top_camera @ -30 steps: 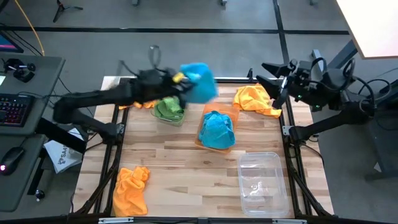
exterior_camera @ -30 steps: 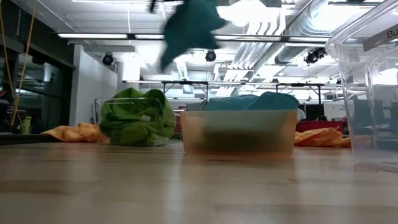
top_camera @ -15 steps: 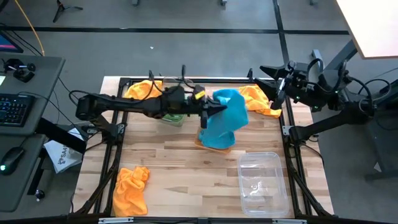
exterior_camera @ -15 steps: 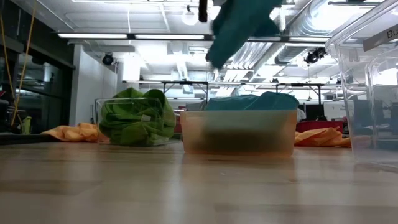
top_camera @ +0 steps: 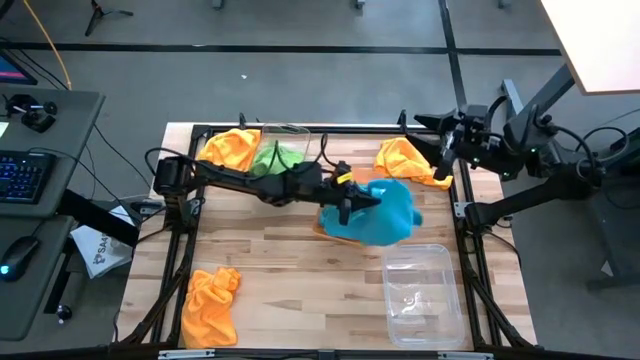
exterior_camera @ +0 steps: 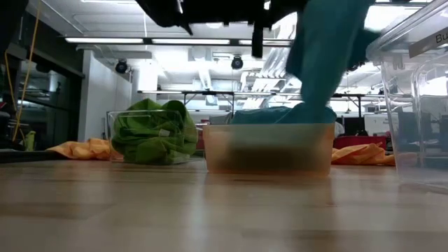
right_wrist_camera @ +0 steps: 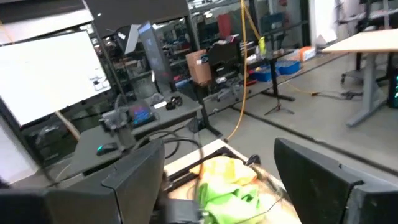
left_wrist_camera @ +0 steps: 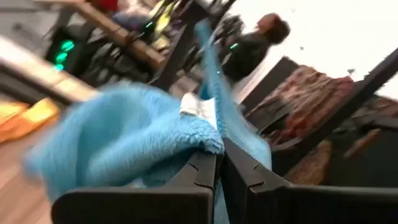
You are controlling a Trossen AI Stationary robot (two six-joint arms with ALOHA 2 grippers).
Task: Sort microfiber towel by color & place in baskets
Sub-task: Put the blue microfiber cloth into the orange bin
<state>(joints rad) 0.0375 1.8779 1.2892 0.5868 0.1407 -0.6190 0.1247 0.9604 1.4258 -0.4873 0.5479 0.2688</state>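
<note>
A pale butcher-block table (top_camera: 290, 290) framed in black rails stands in a workshop with grey flooring, a keyboard desk to one side and ceiling lights beyond. Nearest the front edge lie a crumpled orange fuzzy towel (top_camera: 208, 303) on bare wood and an empty clear rectangular plastic basket (top_camera: 418, 293), presumably reserved for a colour not yet sorted. Mid-table, the left gripper (top_camera: 352, 201) is pinched tight on a sky-blue fuzzy microfiber towel (top_camera: 385, 211), which hangs from its fingers above the translucent orange plastic basket (exterior_camera: 267, 148); holding it by one corner lets the cloth drape straight down, so it should fall in a heap on the blue cloth already inside. Farther back sits a second clear basket heaped with lime-green towels (exterior_camera: 154, 131), and two more orange towels, one at the far left corner (top_camera: 229, 147) and one at the far right (top_camera: 407, 158), wait unsorted. The right gripper (top_camera: 447, 140) hovers over the far right area of the table with its fingers spread wide and nothing between them, evidently parked. The overhead view gives the layout and which basket lies under the blue cloth, but not height; the table-level view shows the cloth's lower end reaching the pile in the orange basket. The left wrist view alone shows the fingers (left_wrist_camera: 205, 177) closed on a fold near a small white label (left_wrist_camera: 198, 112), and a person in the background.
</note>
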